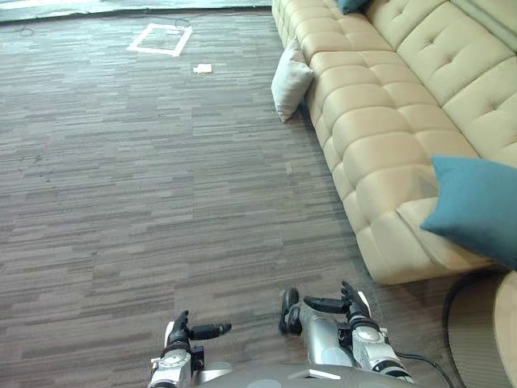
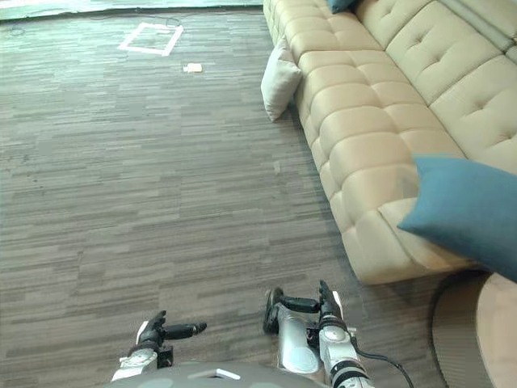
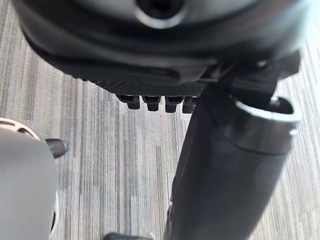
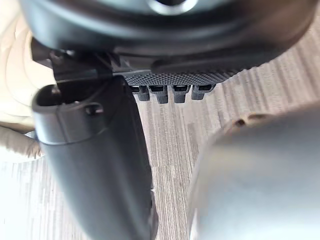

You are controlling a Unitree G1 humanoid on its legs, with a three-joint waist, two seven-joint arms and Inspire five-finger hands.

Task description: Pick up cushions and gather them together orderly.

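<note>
Carpet (image 1: 161, 202) bears a white cushion (image 1: 289, 81) upright against sofa (image 1: 380, 121); left robot hand (image 1: 187, 331), right robot hand (image 1: 327, 305) open.

No writing or number can be read. A pale card (image 1: 203, 69) on the carpet (image 1: 121, 202), far beyond the fingers (image 1: 212, 329) of the left hand (image 1: 179, 333), is too small.

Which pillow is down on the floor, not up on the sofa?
The white cushion, standing on the carpet and leaning against the sofa front. The near blue cushion and the far blue cushion both sit up on the seat.
</note>
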